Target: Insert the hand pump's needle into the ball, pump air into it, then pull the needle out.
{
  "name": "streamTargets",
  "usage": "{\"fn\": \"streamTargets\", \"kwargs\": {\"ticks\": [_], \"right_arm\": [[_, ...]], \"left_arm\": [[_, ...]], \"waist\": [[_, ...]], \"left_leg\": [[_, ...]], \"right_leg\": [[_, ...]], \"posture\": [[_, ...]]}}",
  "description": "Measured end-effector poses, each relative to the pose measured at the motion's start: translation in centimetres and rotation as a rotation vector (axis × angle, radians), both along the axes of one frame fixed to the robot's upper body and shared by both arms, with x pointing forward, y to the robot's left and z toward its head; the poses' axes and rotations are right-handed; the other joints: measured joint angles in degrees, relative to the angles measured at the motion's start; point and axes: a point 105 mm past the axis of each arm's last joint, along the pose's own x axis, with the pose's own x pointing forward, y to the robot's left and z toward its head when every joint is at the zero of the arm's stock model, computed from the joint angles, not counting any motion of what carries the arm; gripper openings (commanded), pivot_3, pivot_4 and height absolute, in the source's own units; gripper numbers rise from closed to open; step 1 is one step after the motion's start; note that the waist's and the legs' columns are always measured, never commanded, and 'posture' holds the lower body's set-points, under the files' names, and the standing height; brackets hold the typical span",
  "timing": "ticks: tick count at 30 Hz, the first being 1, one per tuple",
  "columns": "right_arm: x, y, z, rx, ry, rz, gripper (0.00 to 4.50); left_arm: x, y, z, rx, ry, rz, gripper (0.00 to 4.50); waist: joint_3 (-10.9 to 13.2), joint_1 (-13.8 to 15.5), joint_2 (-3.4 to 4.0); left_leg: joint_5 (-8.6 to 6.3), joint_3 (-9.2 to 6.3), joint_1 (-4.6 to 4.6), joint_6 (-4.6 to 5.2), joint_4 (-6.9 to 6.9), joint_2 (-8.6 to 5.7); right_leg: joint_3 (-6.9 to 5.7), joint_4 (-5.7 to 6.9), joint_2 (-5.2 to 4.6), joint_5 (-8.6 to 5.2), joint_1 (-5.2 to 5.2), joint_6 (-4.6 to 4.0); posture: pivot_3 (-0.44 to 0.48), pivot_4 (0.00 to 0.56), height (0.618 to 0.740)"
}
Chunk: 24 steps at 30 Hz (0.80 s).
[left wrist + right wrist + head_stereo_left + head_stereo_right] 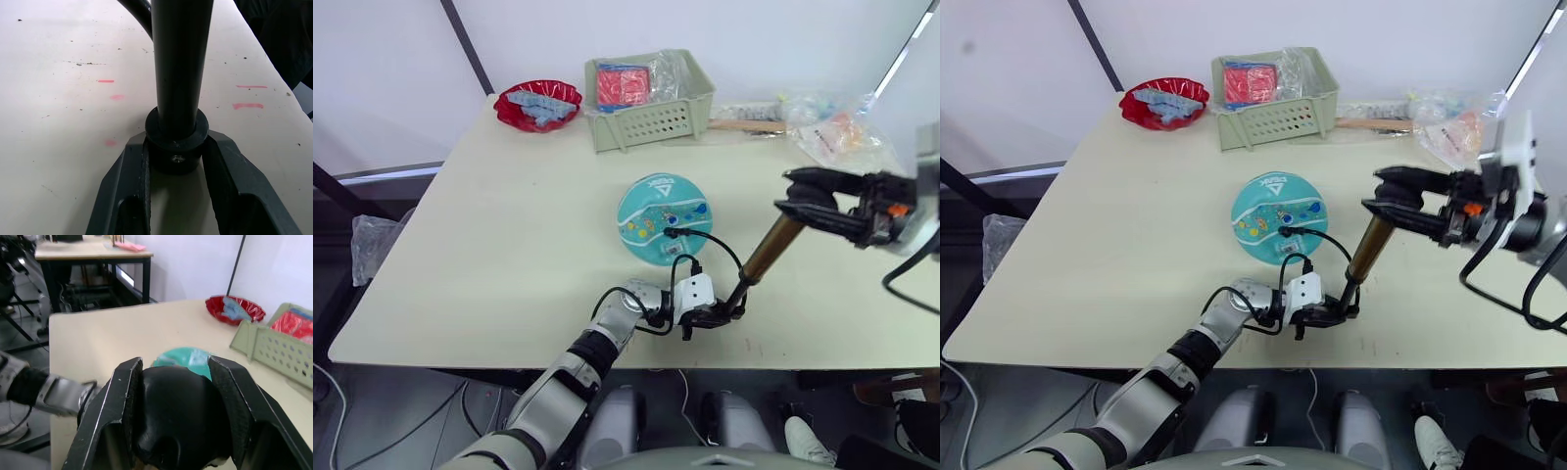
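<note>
The middle of the table [489,255] is taken up by the ball [662,218], with the hand pump [759,257] standing tilted just beside it toward the right edge. The gap between them is crossed by the looping hose [710,245]. Along the far edge, passage is blocked by a red bowl [537,104], a green basket [649,101] and plastic bags [832,127]. Open surface is left over the left half and along the near edge at the left corner.

Hidden and unclear parts of the pumping scene

The needle [670,234] at the ball [663,218] is too small to resolve; the right pincer [175,396] covers the hand pump's [766,249] T-handle.
</note>
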Motion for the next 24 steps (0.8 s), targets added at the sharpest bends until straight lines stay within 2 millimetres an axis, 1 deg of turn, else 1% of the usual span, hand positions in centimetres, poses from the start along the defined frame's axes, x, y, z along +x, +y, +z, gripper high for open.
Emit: {"fn": "streamTargets", "kwargs": {"ticks": [6,10,12,16,20,22,24], "right_arm": [[0.3,0.6,-3.8,-0.025,0.022,-0.013,1.63],[0.4,0.9,-6.4,-0.035,0.032,-0.03,1.63],[0.4,1.0,-7.3,-0.047,0.032,-0.035,1.63],[0.3,1.3,-9.9,-0.099,0.041,-0.047,1.63],[0.1,1.5,-10.3,-0.1,0.023,-0.047,1.63],[0.1,1.6,-10.3,-0.102,0.018,-0.047,1.63],[0.2,1.6,-9.8,-0.1,0.004,-0.047,1.63]], "left_arm": [[0.1,0.1,-0.1,0.005,0.001,0.011,1.08],[0.1,0.1,-0.2,0.006,0.003,0.01,1.08],[0.1,0.1,-0.2,0.007,0.004,0.011,1.08],[0.2,0.1,-0.3,0.011,0.007,0.013,1.08],[0.2,0.1,-0.3,0.012,0.01,0.013,1.08],[0.2,0.0,-0.4,0.014,0.011,0.01,1.08],[0.2,0.0,-0.4,0.013,0.008,0.007,1.08]], "waist": [[-0.36,-0.2,-0.34],[-0.45,-0.17,-0.4],[-0.52,-0.18,-0.45],[-0.72,-0.15,-0.5],[-0.81,-0.08,-0.44],[-0.81,-0.07,-0.44],[-0.81,-0.02,-0.41]], "left_leg": [[0.0,-0.08,0.08,-0.01,0.02,0.03],[0.0,-0.1,0.07,-0.01,0.02,0.02],[0.0,-0.1,0.08,-0.01,0.03,0.02],[0.0,-0.13,0.08,-0.01,0.02,0.02],[0.0,-0.15,0.09,-0.01,0.02,0.02],[0.0,-0.17,0.1,-0.02,0.03,0.02],[0.0,-0.19,0.1,-0.02,0.04,0.02]], "right_leg": [[-0.04,0.01,-0.01,-0.11,0.08,0.19],[-0.06,0.01,-0.01,-0.01,0.09,0.02],[-0.06,0.01,-0.01,-0.02,0.09,0.03],[-0.1,0.01,-0.02,-0.11,0.1,0.17],[-0.12,0.01,-0.02,-0.1,0.13,0.16],[-0.13,0.01,-0.02,-0.1,0.14,0.17],[-0.15,0.01,-0.04,-0.11,0.15,0.18]], "posture": [[0.0,0.15,0.738],[0.0,0.15,0.738],[0.0,0.15,0.738],[0.0,0.15,0.738],[0.0,0.15,0.738],[0.0,0.15,0.738],[0.0,0.15,0.738]]}}
